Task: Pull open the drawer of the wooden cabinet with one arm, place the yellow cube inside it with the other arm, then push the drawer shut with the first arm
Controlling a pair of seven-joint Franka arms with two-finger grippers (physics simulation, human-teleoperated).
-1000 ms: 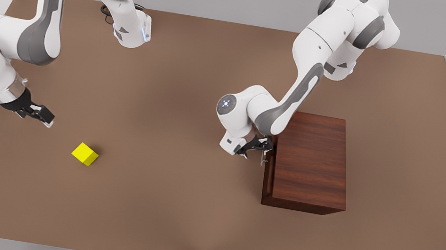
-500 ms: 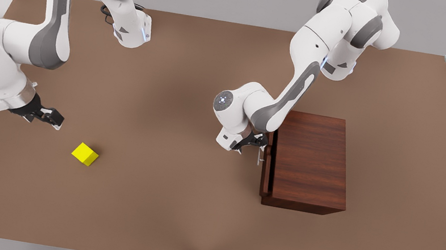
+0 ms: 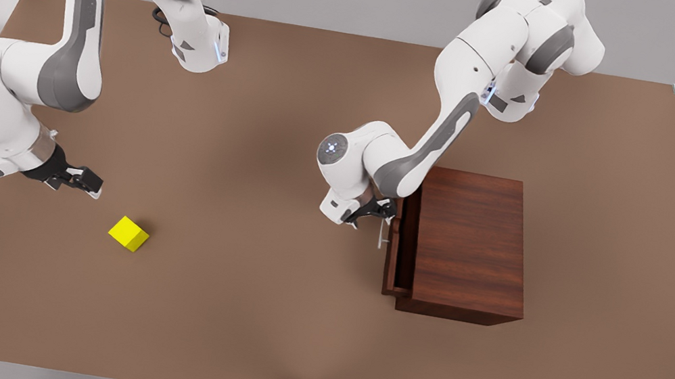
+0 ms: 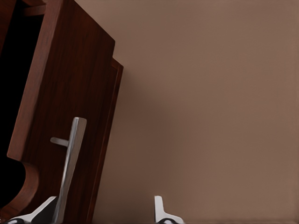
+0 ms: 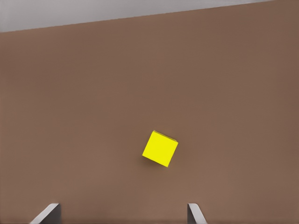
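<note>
Two white Franka arms work over a brown tabletop (image 3: 262, 314), seen from above.

The wooden cabinet (image 3: 473, 240) stands toward the tabletop's edge on the front view's right. Its drawer (image 3: 394, 254) is pulled out only a little way, showing a narrow dark gap behind the drawer front. The left gripper (image 3: 380, 214) is at the thin silver bar handle (image 3: 382, 235). In the left wrist view the handle (image 4: 70, 163) sits beside one of the fingers (image 4: 39, 211), w/ the other finger well apart from it, so the fingers look spread wider than the bar. Whether they actually pinch the handle can't be told; the pull may be a hook on one finger.

The yellow cube (image 3: 129, 233) lies on the bare tabletop toward the edge on the front view's left, well apart from the cabinet. The right gripper (image 3: 86, 182) hangs near the cube, not touching it, fingers spread wide & holding nothing. In the right wrist view the cube (image 5: 160, 148) sits ahead of the fingers (image 5: 46, 212), roughly between them.

Step in hand, by my reading: opening the drawer, approx. early stage. The gap looks too narrow for the cube. Next move probably calls for pulling the handle straight out from the cabinet front, while the right arm lowers over the cube & closes on it.
</note>
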